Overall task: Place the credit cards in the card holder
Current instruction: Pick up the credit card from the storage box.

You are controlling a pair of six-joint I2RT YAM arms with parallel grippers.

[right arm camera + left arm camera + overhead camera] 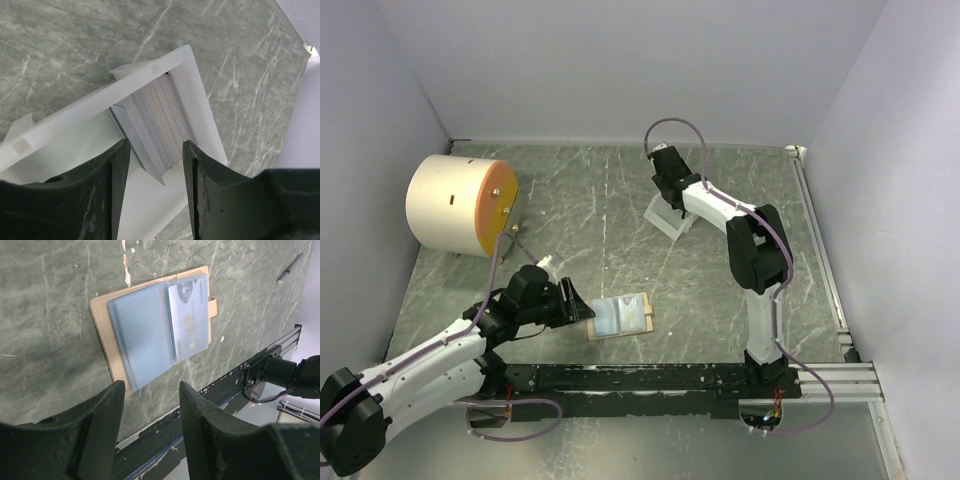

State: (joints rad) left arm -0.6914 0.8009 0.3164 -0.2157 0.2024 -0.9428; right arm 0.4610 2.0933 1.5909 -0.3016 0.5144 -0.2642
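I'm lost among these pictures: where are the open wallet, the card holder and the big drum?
open wallet point(145, 335), left wrist view, on its light-blue inner sleeve.
card holder point(196, 95), right wrist view, on its right-hand wall.
big drum point(445, 205), top external view, on its cream curved side.

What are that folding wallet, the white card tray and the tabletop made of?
The wallet looks like matte tan leather or imitation, with stitch holes along its edge; its inner sleeves seem glossy bluish plastic. The card holder looks like matte white plastic, smooth, with moulded tabs. The table looks like green stone with white veins, perhaps only a printed sheet.
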